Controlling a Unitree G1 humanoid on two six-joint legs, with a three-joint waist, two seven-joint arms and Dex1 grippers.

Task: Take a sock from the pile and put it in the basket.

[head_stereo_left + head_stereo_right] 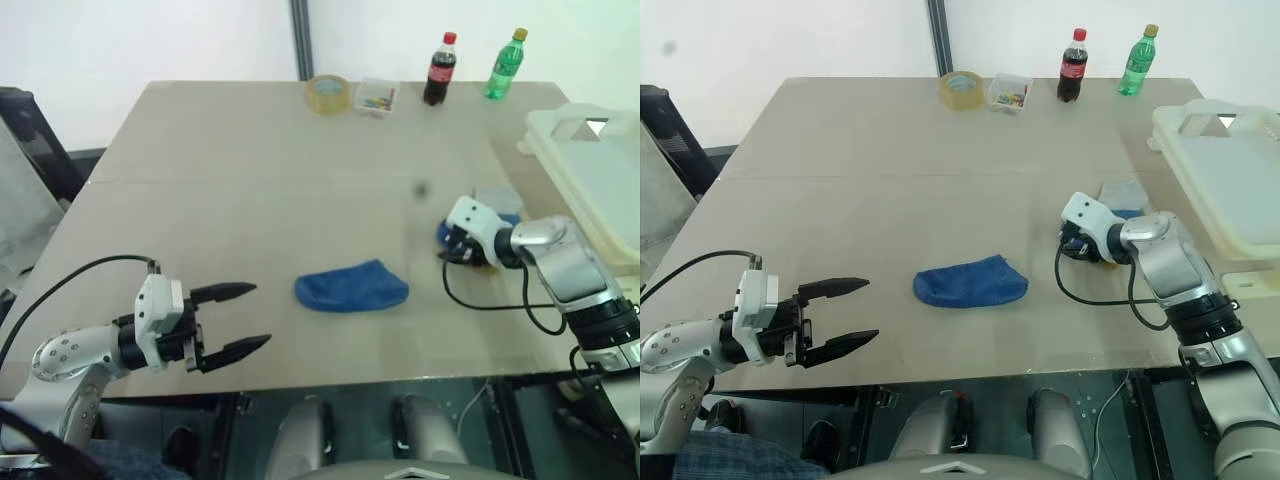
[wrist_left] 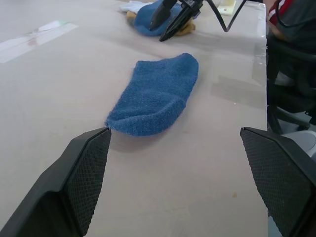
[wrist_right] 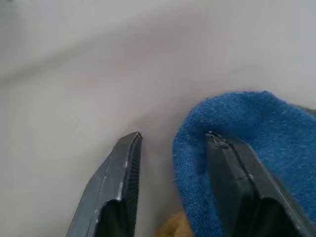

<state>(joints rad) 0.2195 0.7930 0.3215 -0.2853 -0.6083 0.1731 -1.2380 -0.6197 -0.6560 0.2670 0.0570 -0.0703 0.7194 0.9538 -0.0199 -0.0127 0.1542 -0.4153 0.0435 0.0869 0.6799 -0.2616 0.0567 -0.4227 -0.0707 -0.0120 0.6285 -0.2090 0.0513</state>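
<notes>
The pile [image 1: 487, 212] of socks, blue, mustard and pale grey, lies at the table's right side. My right gripper [image 3: 174, 136] points down into its near edge with jaws apart. One finger [image 3: 237, 173] presses into a blue sock [image 3: 276, 133], while the other finger [image 3: 116, 182] rests on bare table. A single blue sock [image 1: 350, 287] lies flat at the table's middle front. Left of it, my left gripper [image 1: 260, 314] hovers open and holds nothing. The pale basket [image 1: 552, 135] stands at the far right, beyond the pile.
A tape roll [image 1: 328, 93], a small clear box [image 1: 377, 98], a cola bottle [image 1: 439, 70] and a green bottle [image 1: 505, 64] line the table's far edge. A black cable [image 1: 480, 300] loops off my right wrist. A seated person [image 2: 291, 24] is beside the table.
</notes>
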